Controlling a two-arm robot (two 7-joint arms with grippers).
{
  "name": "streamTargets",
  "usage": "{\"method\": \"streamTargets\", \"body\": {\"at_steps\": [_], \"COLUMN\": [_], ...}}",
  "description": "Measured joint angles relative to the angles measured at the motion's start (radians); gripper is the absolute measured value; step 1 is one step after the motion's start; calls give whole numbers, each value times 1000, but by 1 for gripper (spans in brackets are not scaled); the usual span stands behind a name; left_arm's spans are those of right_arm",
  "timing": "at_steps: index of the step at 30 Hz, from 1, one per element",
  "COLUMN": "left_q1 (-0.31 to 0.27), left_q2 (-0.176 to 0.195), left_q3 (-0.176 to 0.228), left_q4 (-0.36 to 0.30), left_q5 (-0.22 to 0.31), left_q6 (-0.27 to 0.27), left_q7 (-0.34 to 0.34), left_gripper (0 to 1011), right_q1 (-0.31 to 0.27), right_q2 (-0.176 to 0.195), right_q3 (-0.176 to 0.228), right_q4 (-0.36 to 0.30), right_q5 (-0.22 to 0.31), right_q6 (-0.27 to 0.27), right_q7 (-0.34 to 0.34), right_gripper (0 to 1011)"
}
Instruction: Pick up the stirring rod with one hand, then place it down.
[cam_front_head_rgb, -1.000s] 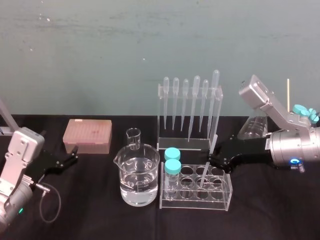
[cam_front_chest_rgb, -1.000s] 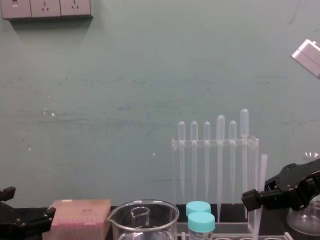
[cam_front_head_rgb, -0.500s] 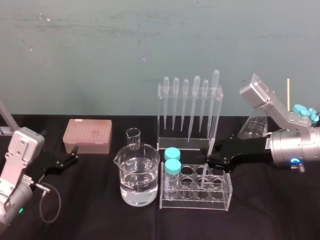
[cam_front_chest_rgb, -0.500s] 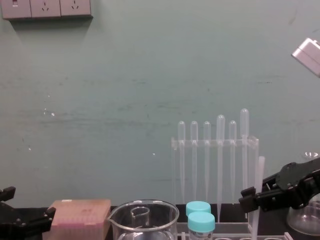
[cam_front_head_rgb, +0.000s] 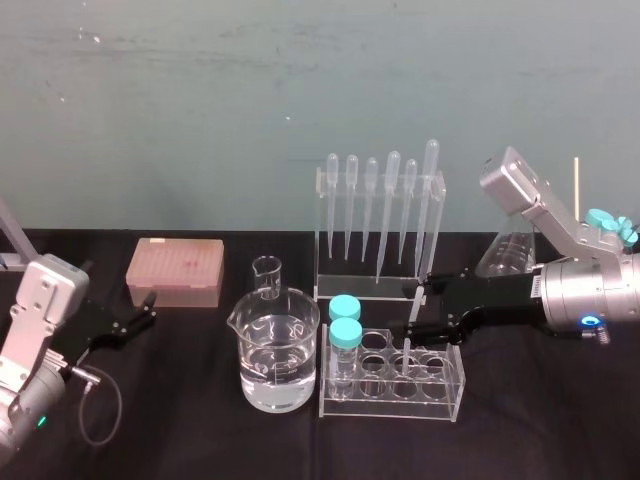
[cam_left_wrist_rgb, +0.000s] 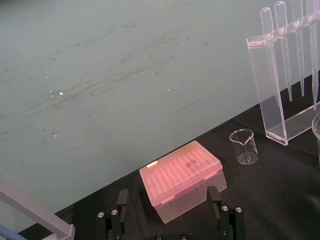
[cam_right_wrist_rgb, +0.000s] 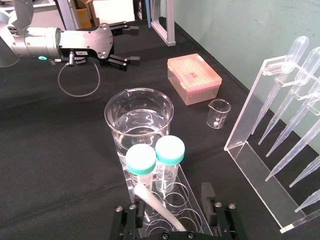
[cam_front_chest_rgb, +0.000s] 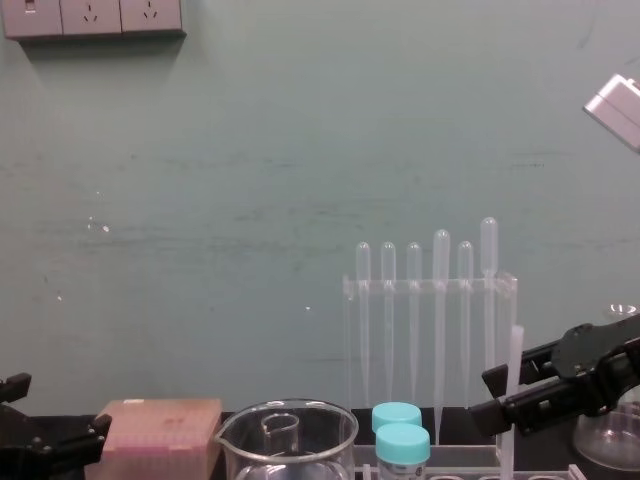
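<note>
**Right gripper**: reaching over the right half of the tube rack. Jaws are spread, one finger on each side of the rod. In the right wrist view I see a gap on both sides, so it grips nothing.

**Rod:** standing in a hole of the tube rack, right of the two capped tubes. I cannot tell which row. It is close to upright, with its top leaning a little toward the front, away from the pipette rack.

**Handling, my judgement:**
- Light, stiff and smooth, so likely to slip in a loose pinch.
- Possibly brittle, so I would close gently.
- I would grip the bare shaft above the rack's top plate, below the upper end.
- I would draw it out along its own lean so it does not lever against the hole or tip the rack.
- The pipette rack is near, so the top end needs watching.

**Nearby:**
- The beaker of clear liquid is just left of the tube rack.
- The small beaker is behind the large one.
- The pink box is farther left.
- The flask is behind the right arm.

**Left gripper**: parked low at the table's left, well apart from the rod, fingers parted and empty.
</note>
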Motion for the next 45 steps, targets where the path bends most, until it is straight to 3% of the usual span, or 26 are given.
{"method": "streamTargets", "body": {"at_steps": [11,22,29,32,33,35,37,38,39,42,45], "left_q1": [0,0,0,0,0,0,0,0,0,0,0], "left_q2": [0,0,0,0,0,0,0,0,0,0,0], "left_q3": [0,0,0,0,0,0,0,0,0,0,0], "left_q4": [0,0,0,0,0,0,0,0,0,0,0], "left_q5": [0,0,0,0,0,0,0,0,0,0,0], "left_q6": [0,0,0,0,0,0,0,0,0,0,0], "left_q7": [0,0,0,0,0,0,0,0,0,0,0], "left_gripper": [1000,1000,1000,1000,1000,1000,1000,1000,1000,1000,1000], "right_q1": [1,-13,-81,-164,-164,-247,-293,-344,-344,-434,-511], "right_q2": [3,43,105,143,143,167,175,177,177,163,116], "right_q3": [0,-4,43,107,107,169,202,238,238,298,351], "right_q4": [1,-34,-111,-167,-167,-209,-229,-247,-247,-266,-258], "right_q5": [-1,-3,25,51,51,74,83,90,90,96,97], "right_q6": [0,11,5,-38,-38,-82,-100,-122,-122,-167,-225], "right_q7": [7,33,-19,-112,-112,-223,-289,-370,-370,-522,-664], "right_gripper": [999,1000,1000,1002,1000,1000,1000,1000,1000,1000,1000]}}
